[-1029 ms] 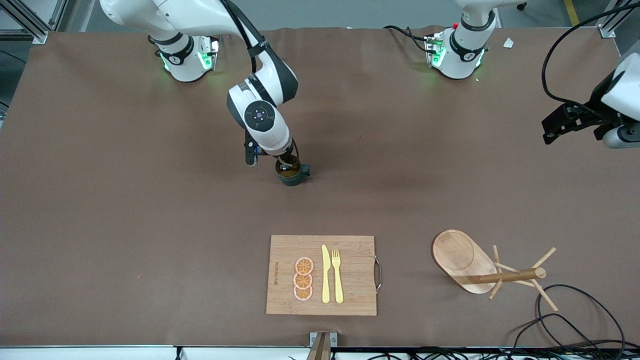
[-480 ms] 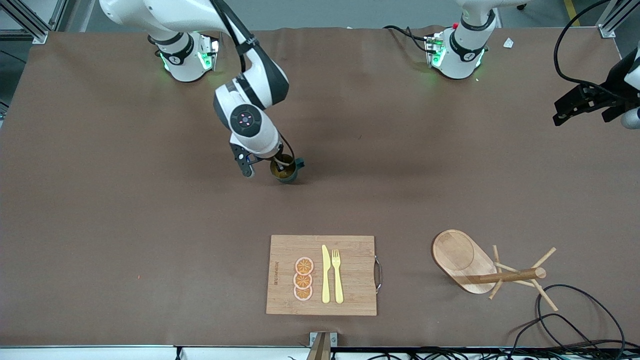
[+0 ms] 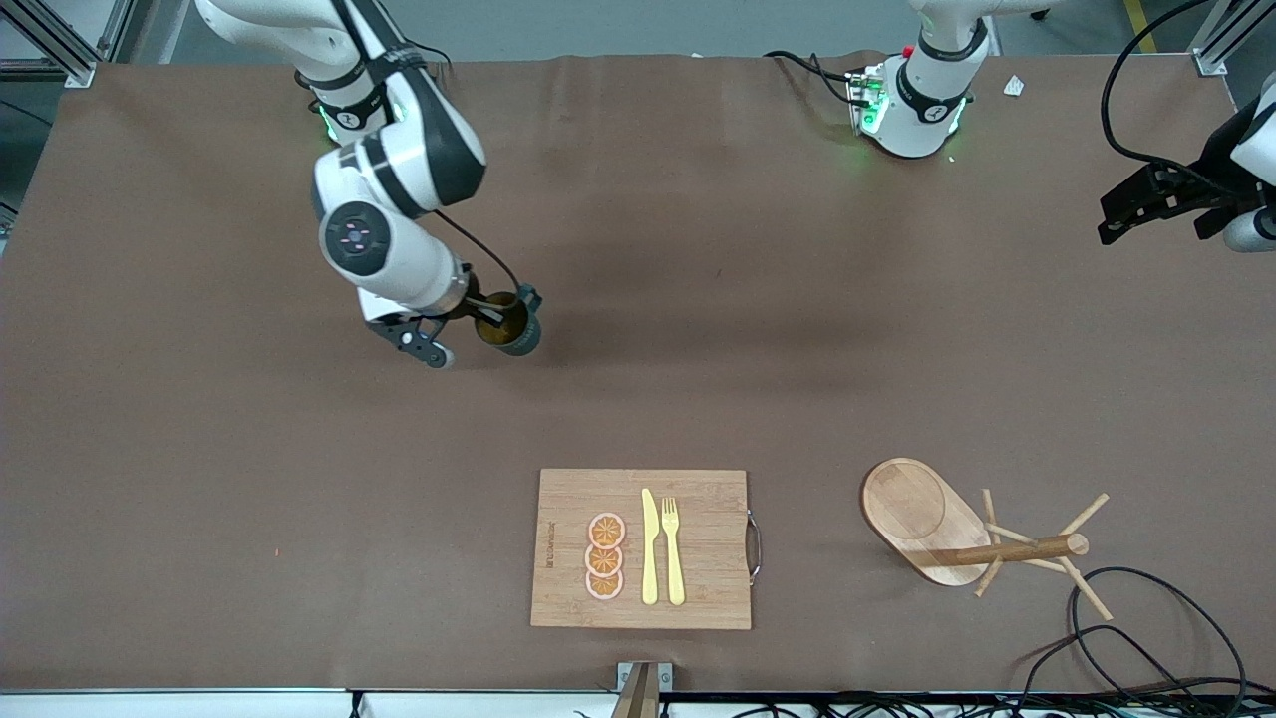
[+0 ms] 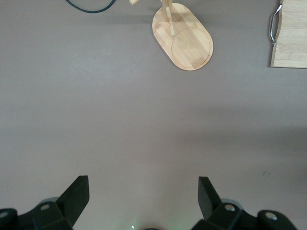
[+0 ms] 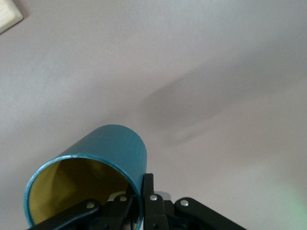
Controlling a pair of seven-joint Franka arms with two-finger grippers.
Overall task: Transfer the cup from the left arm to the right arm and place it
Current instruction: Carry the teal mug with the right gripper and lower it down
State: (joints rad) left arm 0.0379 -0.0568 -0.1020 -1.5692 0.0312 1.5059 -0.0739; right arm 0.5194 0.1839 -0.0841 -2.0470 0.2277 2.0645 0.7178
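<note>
One cup (image 3: 512, 326) is in play, held off the worktop (image 3: 199, 449) by the right pincer (image 3: 485, 316), whose fingers pinch the cup's rim, one inside and one outside. The cup hangs over bare worktop toward the right arm's end. The left pincer (image 4: 143, 196) waits with its fingers spread wide and nothing between them, up over the left arm's end of the worktop.

Well clear of both pincers lie one bamboo cutting board (image 3: 641, 548) carrying three orange slices (image 3: 604, 556), one yellow knife (image 3: 649, 546) and one yellow fork (image 3: 673, 548), and one wooden mug tree (image 3: 972, 534) standing upright. A line of print runs along the board's edge, too small to read.

The right wrist view and the front view both show the cup's yellow inside (image 5: 76, 184) and the grip on its rim; the front view alone shows the cup's handle (image 3: 528, 296).
</note>
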